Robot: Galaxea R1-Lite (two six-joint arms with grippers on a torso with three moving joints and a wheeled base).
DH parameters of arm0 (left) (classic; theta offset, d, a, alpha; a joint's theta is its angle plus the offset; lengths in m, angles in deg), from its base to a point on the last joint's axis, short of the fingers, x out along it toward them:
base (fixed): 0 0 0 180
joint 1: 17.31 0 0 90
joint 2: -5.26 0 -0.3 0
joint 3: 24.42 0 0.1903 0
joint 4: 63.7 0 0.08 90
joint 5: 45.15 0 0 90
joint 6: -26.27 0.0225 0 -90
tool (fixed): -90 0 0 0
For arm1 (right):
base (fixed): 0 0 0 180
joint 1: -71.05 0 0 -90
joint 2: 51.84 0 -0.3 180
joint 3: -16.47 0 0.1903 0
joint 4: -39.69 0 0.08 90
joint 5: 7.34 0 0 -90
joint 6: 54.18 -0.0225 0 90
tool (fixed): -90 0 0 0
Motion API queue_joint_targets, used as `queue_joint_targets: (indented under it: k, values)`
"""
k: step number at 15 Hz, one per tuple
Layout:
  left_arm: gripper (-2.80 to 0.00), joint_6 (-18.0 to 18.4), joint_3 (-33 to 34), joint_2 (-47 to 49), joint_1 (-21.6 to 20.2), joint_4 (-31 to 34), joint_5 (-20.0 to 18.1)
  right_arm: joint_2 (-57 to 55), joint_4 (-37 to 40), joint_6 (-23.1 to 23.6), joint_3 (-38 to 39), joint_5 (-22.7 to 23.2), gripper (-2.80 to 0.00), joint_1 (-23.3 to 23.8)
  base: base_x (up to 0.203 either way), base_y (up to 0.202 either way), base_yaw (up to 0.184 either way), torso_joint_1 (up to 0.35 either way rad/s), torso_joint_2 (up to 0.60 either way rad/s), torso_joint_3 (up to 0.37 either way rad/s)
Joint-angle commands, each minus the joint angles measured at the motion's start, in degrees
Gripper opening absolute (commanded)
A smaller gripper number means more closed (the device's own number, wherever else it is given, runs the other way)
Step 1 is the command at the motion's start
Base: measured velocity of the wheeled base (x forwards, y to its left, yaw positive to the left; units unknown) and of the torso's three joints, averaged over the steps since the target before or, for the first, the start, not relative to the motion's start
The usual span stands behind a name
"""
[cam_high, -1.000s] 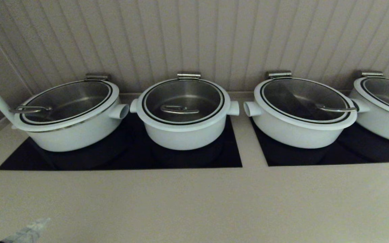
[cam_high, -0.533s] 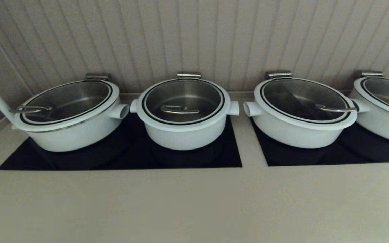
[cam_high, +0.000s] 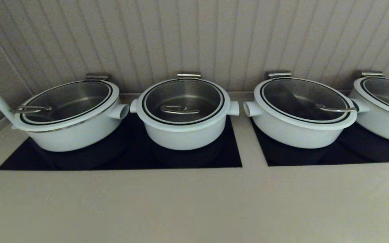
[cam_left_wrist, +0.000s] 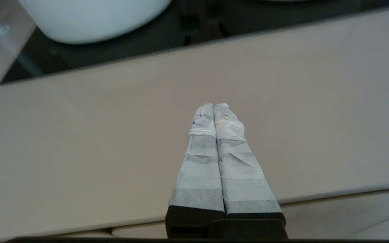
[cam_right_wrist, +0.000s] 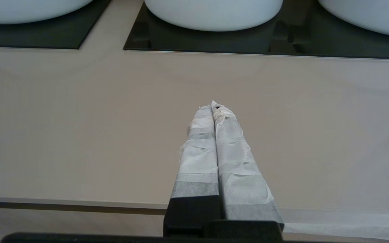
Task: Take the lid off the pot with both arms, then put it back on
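Head view, counter: a broad beige countertop (cam_high: 194, 202) runs along a ribbed beige wall panel (cam_high: 194, 37).
Cooktops: two flat black glass panels (cam_high: 120, 158) are set into the counter, side by side.
Other pots: three round white pots with off-centre steel handles (cam_high: 69, 114) stand on the panels, one to the left and two to the right of the fourth one.
Pot: the fourth round white pot with two short side stubs (cam_high: 184, 135) sits on the left panel, at its right end.
Lid: the round glass lid with a broad white rim and a centred steel loop handle (cam_high: 183, 103) rests closed on that pot.
Left gripper (cam_left_wrist: 213, 107): its tape-wrapped fingers are pressed together, holding nothing, low over the counter's front edge, well apart from the pot.
Right gripper (cam_right_wrist: 212, 108): likewise pressed together and empty, over the front edge.
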Motion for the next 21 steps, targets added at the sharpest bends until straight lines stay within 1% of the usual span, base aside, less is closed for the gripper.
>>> queue_joint_targets:
  k: [1,3,5,6,8,10,14,21]
  values:
    - [-2.8,-0.25,0.0,-2.0,0.02,0.05,0.05,-0.07,0.0,0.0,0.01,0.02,-2.8,0.0,0.0,0.0,0.0,0.0,0.0,0.0]
    - [-2.8,-0.1,0.0,-2.03,0.02,0.05,0.05,-0.07,0.0,0.08,0.01,0.02,-2.8,0.0,0.0,0.0,0.0,0.0,0.0,0.0]
    - [-2.8,1.21,0.0,-2.07,0.01,0.05,-0.12,-0.07,0.0,-0.01,0.01,0.02,-2.8,0.0,0.0,0.0,0.0,0.0,0.0,0.0]
    - [-2.8,1.24,0.0,-2.02,-0.02,0.04,-0.13,-0.07,0.0,-0.01,0.01,0.02,-2.8,0.0,0.0,0.0,0.0,0.0,0.0,0.0]
    - [-2.8,0.26,0.0,-2.09,0.02,0.05,0.05,-0.07,0.0,0.08,0.01,0.02,-2.8,0.0,0.0,0.0,0.0,0.0,0.0,0.0]
    - [-2.8,-1.65,0.09,-2.09,0.02,-0.03,0.13,-0.07,0.0,-0.01,0.01,0.02,-2.8,0.0,0.0,0.0,0.0,0.0,0.0,0.0]
    - [-2.8,-3.78,0.09,-2.09,-0.01,0.05,0.14,-0.07,0.0,-0.01,0.01,0.02,-2.8,0.0,0.0,0.0,0.0,0.0,0.0,0.0]
    - [-2.8,-4.2,0.09,-2.09,0.02,-0.04,0.49,-0.07,0.0,-0.1,0.01,-0.06,-2.8,0.0,0.0,0.0,0.0,0.0,0.0,0.0]
